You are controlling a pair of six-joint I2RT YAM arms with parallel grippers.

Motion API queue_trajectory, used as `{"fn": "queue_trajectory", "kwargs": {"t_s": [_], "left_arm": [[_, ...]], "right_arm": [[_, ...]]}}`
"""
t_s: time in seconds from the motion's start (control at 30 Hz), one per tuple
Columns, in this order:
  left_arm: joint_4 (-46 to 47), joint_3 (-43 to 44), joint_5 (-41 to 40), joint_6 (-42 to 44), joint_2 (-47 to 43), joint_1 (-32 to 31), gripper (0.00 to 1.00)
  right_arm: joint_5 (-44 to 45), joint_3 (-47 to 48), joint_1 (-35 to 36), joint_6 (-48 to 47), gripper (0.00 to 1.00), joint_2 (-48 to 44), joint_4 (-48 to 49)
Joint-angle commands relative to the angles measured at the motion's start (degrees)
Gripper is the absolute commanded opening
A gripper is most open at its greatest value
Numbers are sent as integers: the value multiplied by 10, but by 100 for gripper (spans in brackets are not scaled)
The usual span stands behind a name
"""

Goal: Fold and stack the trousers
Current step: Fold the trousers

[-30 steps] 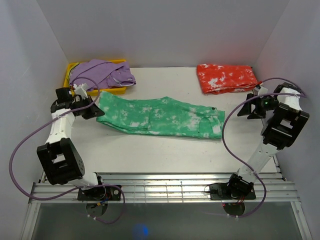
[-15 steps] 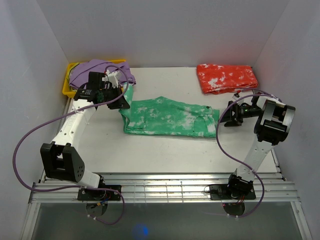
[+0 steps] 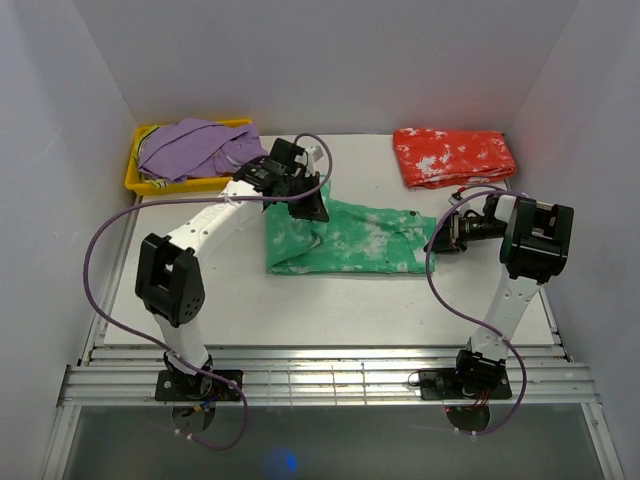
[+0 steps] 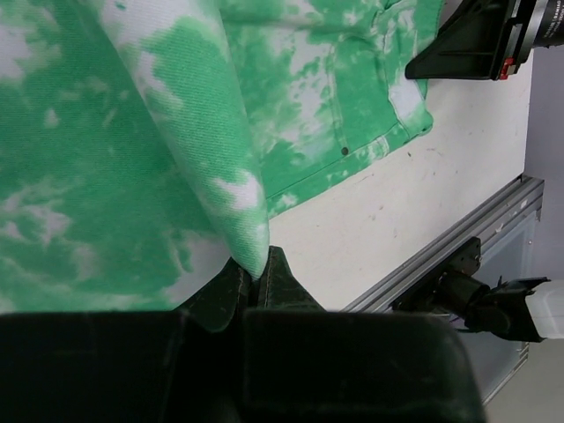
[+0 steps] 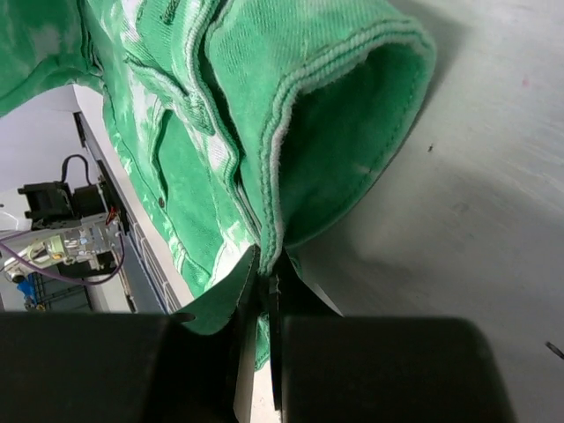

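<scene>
By the left gripper point(image 4: 256, 280), jaws nearly touching, a fold of the green trousers point(image 3: 372, 240) is being pinched, raised over the pair's middle. Their waistband is being clamped by the right gripper point(image 5: 267, 284), equally narrow. Only overhead are the red trousers point(image 3: 452, 156) being shown, folded at the table's point(image 3: 300, 312) far right.

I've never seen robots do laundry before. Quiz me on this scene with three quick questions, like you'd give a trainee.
1. True or false: the right gripper is open and clear of the bright green tie-dye cloth trousers.
2. Where does the plain purple garment lie? A) in the yellow plastic tray B) in the right gripper C) draped over the green trousers
3. Fill in: the left gripper pinches a fold of the ______ trousers.
Key: 1 false, it is shut on them; 2 A; 3 green.
</scene>
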Motion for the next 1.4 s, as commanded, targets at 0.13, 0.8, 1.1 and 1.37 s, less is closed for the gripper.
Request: {"fn": "queue_trajectory", "kwargs": {"t_s": [0.13, 0.8, 1.1, 1.37], "left_arm": [[91, 84, -11, -96, 78, -86, 0], [183, 176, -36, -169, 235, -186, 0], [175, 219, -32, -189, 292, -201, 0], [185, 243, -17, -196, 301, -213, 0]], "right_arm": [[-18, -14, 15, 6, 8, -9, 24], [-42, -39, 25, 14, 8, -4, 47], [-54, -46, 30, 20, 8, -9, 56], [-50, -51, 35, 21, 8, -16, 61]]}}
